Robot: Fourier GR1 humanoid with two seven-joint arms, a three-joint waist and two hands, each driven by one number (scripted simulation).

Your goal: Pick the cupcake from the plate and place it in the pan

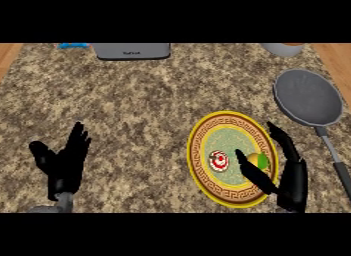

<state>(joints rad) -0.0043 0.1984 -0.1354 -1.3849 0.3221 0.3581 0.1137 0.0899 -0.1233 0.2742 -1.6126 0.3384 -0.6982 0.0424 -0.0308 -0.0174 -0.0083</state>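
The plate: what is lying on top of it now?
On the plate lies the cupcake, with the right hand beside it. Its fingers cover part of the plate.

both robot hands (63, 162) (290, 172) open, fingers up

Both hands are matte black all over, with slim, tapering fingers and a shorter, thicker thumb set off to one side of a narrow palm. The left hand (62, 162) narrows at the wrist into a black cuff, and below that a short stretch of pale grey forearm (63, 202) shows, smooth and rounded like a tube (no cables, screws or markings can be made out on it). The right hand (290, 172) has the same black finish and the same lean, jointed build, its surface plain and unmarked, with faint highlights along the finger edges.
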